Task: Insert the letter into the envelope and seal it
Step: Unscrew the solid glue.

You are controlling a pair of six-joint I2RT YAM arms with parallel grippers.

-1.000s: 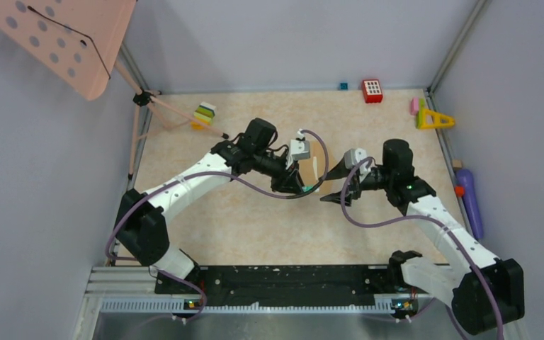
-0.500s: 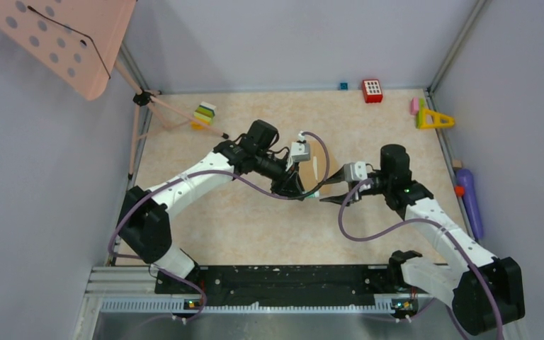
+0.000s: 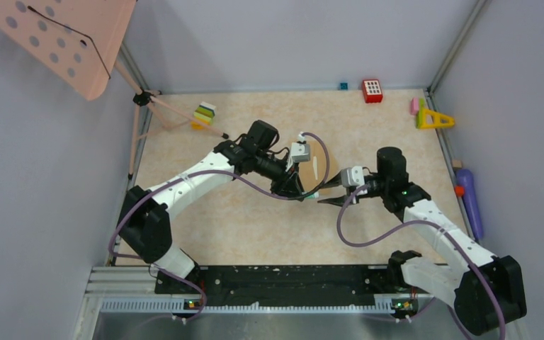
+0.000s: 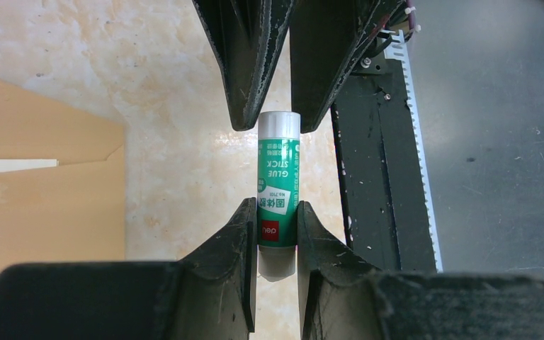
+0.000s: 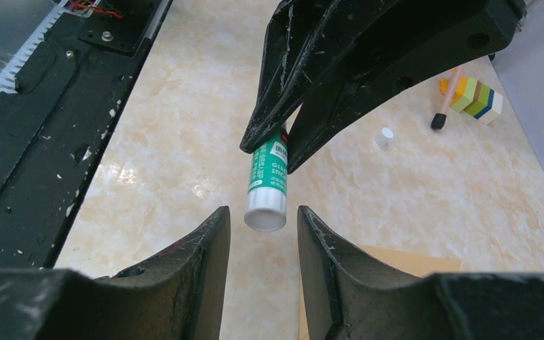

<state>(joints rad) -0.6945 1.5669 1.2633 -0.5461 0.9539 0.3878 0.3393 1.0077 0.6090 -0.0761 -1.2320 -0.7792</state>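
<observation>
The green label on the glue stick [image 4: 278,205] read "GLUE STICK", with "deli" on a red band and smaller print too fine to read. At the left of the left wrist view, the envelope [image 4: 42,205] lay flat on the marbled table [image 4: 163,85], tan kraft, with a pale strip showing between its angled upper part and its body. The left gripper [image 4: 276,212] was clamped on the stick's red-banded end. The right gripper [image 4: 276,126] had its fingers apart around the white cap, with slim gaps either side. Bare tabletop separated the envelope from the black base rail [image 4: 375,177] at the right.
</observation>
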